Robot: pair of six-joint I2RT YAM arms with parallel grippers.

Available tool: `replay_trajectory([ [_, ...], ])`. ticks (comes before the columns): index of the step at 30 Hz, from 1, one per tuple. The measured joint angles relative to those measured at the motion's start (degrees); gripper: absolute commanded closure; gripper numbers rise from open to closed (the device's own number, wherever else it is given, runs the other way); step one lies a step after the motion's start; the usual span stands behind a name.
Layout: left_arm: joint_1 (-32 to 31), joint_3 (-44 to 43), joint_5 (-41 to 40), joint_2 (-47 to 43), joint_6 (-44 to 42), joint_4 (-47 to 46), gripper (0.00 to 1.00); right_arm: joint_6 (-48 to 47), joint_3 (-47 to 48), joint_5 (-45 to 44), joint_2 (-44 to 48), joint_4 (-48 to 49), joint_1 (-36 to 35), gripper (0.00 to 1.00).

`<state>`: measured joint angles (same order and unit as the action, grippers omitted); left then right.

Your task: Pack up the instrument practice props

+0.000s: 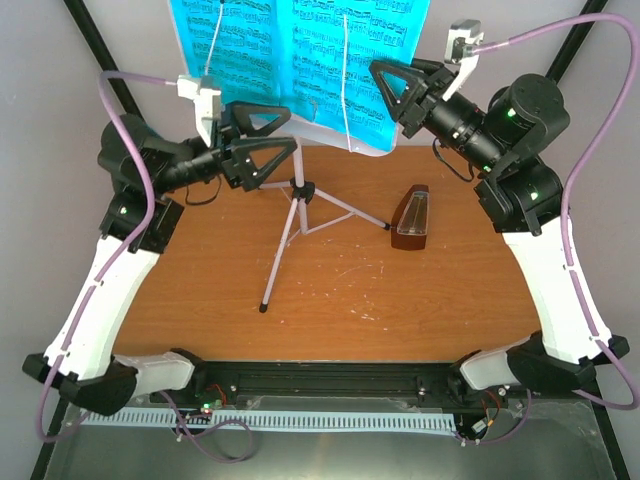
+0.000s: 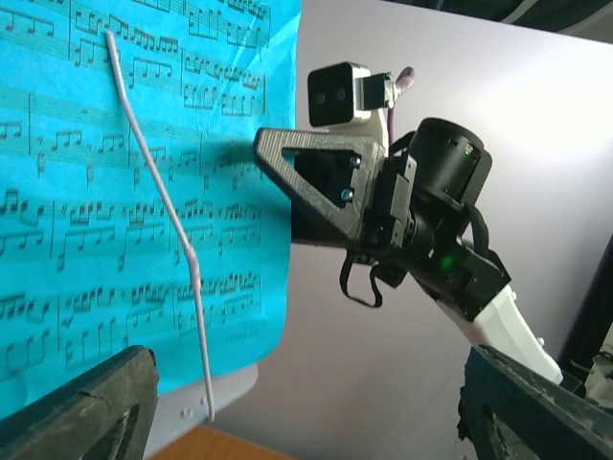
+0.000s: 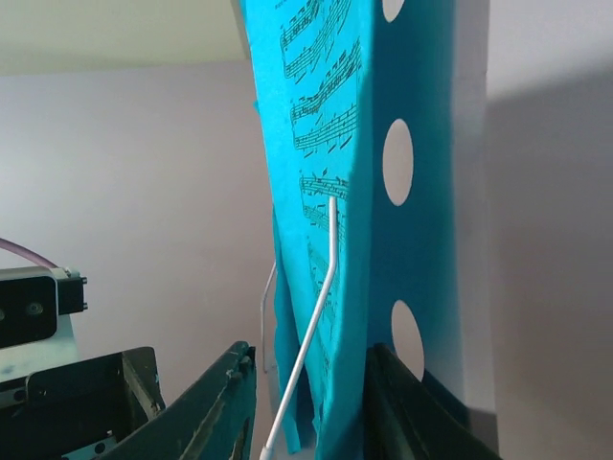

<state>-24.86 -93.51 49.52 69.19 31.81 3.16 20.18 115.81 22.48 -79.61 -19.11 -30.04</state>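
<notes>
1. Cyan sheet-music pages (image 1: 300,50) stand spread on the hole-perforated desk (image 3: 431,249) of the silvery music stand (image 1: 300,190), at the far edge of the table (image 1: 330,290). Thin white wire arms (image 2: 163,211) hold them against the desk.
2. Your right gripper (image 1: 388,97) sits at the pages' right edge. Its jaws are narrowed but still parted, one finger in front of the paper and the other between it and the desk. A wire arm runs down the gap between them. You cannot tell whether either pad presses on the paper.
3. Your left gripper (image 1: 290,130) hangs with its jaws spread wide and holds nothing. It is just below the desk's left side, beside the stand's post.
4. The brown metronome (image 1: 412,218) stands upright on the table, right of the stand and just beside one foot, well apart from both grippers.
5. The tripod legs (image 1: 280,250) splay across the table's middle, between your two arms.
</notes>
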Motion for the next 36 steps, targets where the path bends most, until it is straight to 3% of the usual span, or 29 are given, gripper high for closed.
replay_trajectory([
  [4,-1.7,-5.22,-1.4,5.11,0.68,-0.68,0.2,-1.73,2.6,-2.73,-1.92,-0.57,-1.03,0.72],
  [12,-6.88,-16.11,-4.96,14.78,1.62,-0.11,0.29,-3.63,4.04,-5.7,-3.63,-0.33,-1.6,0.97],
  [20,-7.8,-20.74,-8.66,18.45,1.97,0.83,0.39,-4.48,3.98,-6.91,-3.85,0.17,-1.66,0.97],
  [25,-8.15,-21.77,-9.51,20.26,2.1,1.07,0.58,-4.85,3.5,-7.02,-3.82,1.07,-1.68,0.97],
  [31,-8.26,-22.6,-9.64,22.12,2.6,1.2,0.61,-4.96,2.54,-6.86,-3.82,2.6,-1.84,0.97],
  [36,-8.31,-22.6,-9.62,22.62,3.43,1.18,0.76,-4.96,1.75,-6.6,-3.82,3.58,-1.84,0.97],
])
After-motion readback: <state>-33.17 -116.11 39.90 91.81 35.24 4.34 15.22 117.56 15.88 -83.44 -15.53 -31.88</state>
